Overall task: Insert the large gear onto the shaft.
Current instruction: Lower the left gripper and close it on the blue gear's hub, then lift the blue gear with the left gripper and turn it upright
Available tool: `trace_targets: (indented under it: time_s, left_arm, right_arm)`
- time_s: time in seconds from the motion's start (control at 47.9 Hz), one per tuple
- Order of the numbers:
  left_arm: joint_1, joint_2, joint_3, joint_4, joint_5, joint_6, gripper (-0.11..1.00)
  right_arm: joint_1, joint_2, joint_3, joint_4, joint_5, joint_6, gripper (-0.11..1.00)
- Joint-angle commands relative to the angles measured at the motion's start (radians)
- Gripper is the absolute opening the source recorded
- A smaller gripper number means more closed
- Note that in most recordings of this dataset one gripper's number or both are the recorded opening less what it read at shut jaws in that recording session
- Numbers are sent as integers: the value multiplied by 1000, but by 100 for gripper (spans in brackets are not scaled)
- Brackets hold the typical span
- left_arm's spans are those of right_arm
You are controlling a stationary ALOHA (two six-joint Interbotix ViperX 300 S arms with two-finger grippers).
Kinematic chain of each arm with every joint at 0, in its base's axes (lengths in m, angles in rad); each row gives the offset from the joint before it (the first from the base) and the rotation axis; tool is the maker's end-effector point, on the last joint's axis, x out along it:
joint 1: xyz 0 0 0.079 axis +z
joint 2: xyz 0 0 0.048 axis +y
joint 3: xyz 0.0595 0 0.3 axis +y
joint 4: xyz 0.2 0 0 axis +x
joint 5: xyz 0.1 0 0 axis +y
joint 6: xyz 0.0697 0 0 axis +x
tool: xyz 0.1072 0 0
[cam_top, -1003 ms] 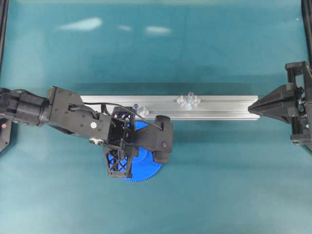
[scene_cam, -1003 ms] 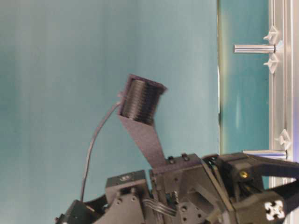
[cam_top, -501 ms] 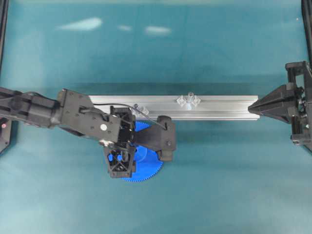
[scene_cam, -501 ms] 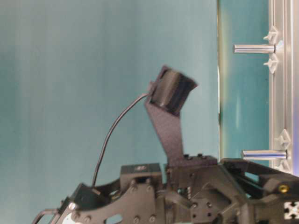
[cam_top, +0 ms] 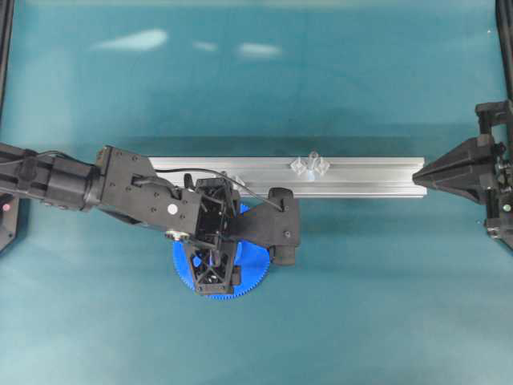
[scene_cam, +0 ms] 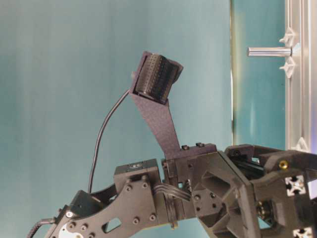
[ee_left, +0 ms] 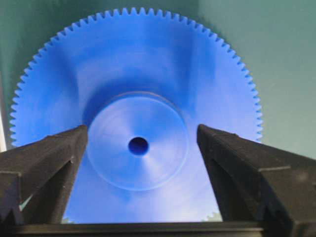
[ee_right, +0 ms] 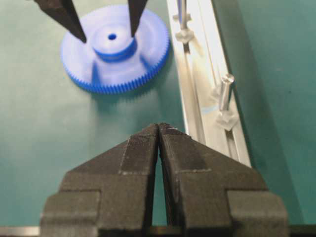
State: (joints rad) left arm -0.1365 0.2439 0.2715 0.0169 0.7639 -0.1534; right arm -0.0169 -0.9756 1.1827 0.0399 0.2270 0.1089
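- The large gear (cam_top: 210, 277) is seen lying flat on the teal table (cam_top: 361, 305), just on the near side of the long aluminium rail (cam_top: 361, 176), towards the rail's left end.
- The left gripper (ee_left: 140, 148) is held over the gear with its jaws wide apart; the raised hub (ee_left: 138, 147) and its dark centre hole are framed between the two black fingers (ee_left: 47, 158), and no contact with the hub can be made out.
- In the right wrist view the same two fingertips are seen standing either side of the hub, pointing down at the gear (ee_right: 116, 49).
- A shaft (cam_top: 312, 164) with translucent flanges is seen upright on the rail, right of the gear and well apart from it; a second one (ee_right: 181, 15) appears on the rail nearer the gear.
- The right gripper (ee_right: 159, 129) is kept at the rail's right end, its jaws pressed together on nothing.
- The gear is not on either shaft.
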Motion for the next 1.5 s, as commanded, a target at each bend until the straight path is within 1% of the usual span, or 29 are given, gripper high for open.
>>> trace_targets:
  time_s: [0.0,0.397,0.585,0.773,1.003,1.483]
  left_arm:
    - [-5,-28,-15,3,0,2,94]
    - [-6,-6,-8,3,0,3,94]
    - [-6,6,-2,3,5,20,94]
    - [-6,15,3,3,5,20,94]
    - [-6,28,5,3,-2,18,94]
    - [-6,28,18,3,-8,15,94]
  right_arm:
    - [-2,3,-9,0,-3,9,12]
    - [-2,3,-9,0,-3,9,12]
    - [-2,2,-9,0,-3,9,12]
    - [-2,3,-8,2,-3,11,12]
    - [-2,2,-5,0,-2,34,12]
    - [-2,3,-5,0,-3,34,12]
